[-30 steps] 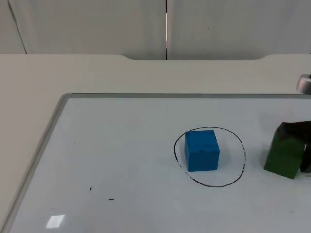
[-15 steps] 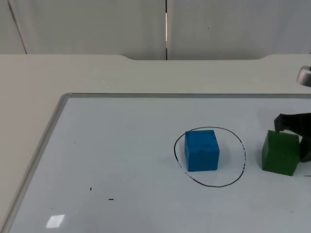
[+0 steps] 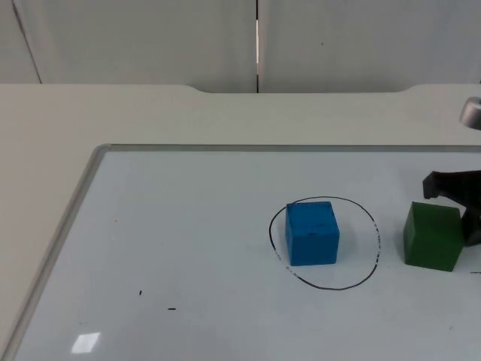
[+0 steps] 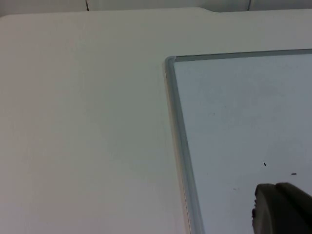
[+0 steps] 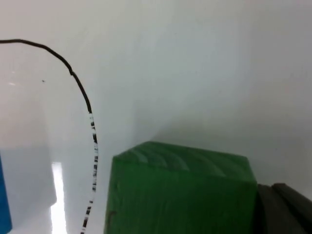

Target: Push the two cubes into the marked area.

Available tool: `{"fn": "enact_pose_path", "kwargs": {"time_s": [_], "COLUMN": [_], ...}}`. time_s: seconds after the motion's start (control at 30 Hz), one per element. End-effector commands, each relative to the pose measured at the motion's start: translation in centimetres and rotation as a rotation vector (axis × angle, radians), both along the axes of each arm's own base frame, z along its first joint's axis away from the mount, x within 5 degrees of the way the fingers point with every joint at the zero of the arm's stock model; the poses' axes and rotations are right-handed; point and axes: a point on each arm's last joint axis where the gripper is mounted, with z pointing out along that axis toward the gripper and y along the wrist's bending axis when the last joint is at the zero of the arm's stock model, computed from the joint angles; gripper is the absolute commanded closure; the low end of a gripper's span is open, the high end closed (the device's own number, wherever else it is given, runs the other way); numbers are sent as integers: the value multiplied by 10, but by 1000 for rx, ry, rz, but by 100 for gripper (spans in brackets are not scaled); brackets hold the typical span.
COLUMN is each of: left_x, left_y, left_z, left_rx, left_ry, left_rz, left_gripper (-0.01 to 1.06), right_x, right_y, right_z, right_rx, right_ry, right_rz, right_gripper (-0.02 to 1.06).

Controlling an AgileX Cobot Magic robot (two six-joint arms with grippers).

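The green cube (image 3: 432,235) sits on the whiteboard (image 3: 188,241) just outside the drawn circle (image 3: 325,243), at about 3 o'clock from it, with a narrow strip of bare board between its near face and the black line. It stands flat on the board. In the right wrist view the green cube (image 5: 180,192) looms close, with the circle's line (image 5: 83,97) curving past just beside it.

The blue cube (image 3: 312,232) lies inside the circle, a little toward 9 o'clock of its middle, clear of the line on all sides.

The right gripper (image 3: 458,199) is at the green cube's far side, at roughly 2 o'clock from it, its black fingers against or just beside the cube's upper right edge. Whether they touch the cube cannot be told, but they are shut; it has no visible hold on anything.

The left gripper (image 4: 282,208) waits high up, out of the top view, its camera facing the whiteboard's left part, the metal frame (image 4: 178,131) and its rounded corner, with the bare table (image 4: 83,122) beyond. Its fingers are shut.
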Motion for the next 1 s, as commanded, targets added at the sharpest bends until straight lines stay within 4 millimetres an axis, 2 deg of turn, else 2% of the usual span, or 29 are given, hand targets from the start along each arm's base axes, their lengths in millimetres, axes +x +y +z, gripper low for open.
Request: {"fn": "enact_pose_path", "kwargs": {"time_s": [0.0,0.3,0.47,0.63,0.97], "left_x": [0,0,0,0,0], "left_y": [0,0,0,0,0], "left_z": [0,0,0,0,0], "left_rx": [-4,-4,-4,-4,-4], "left_ry": [-9,-9,-9,-9,-9], "left_rz": [10,10,10,10,10], "left_gripper": [105,105,105,105,105], "right_x": [1,2,3,-1,-5], "right_y": [2,3,11,29,31], "right_z": [0,1,3,3,2], "right_rx": [0,11,23,27,25], "right_ry": [3,-12,-48,-63,-24], "right_rz": [13,-2,6,58,73], "right_gripper": [105,105,105,105,105]}}
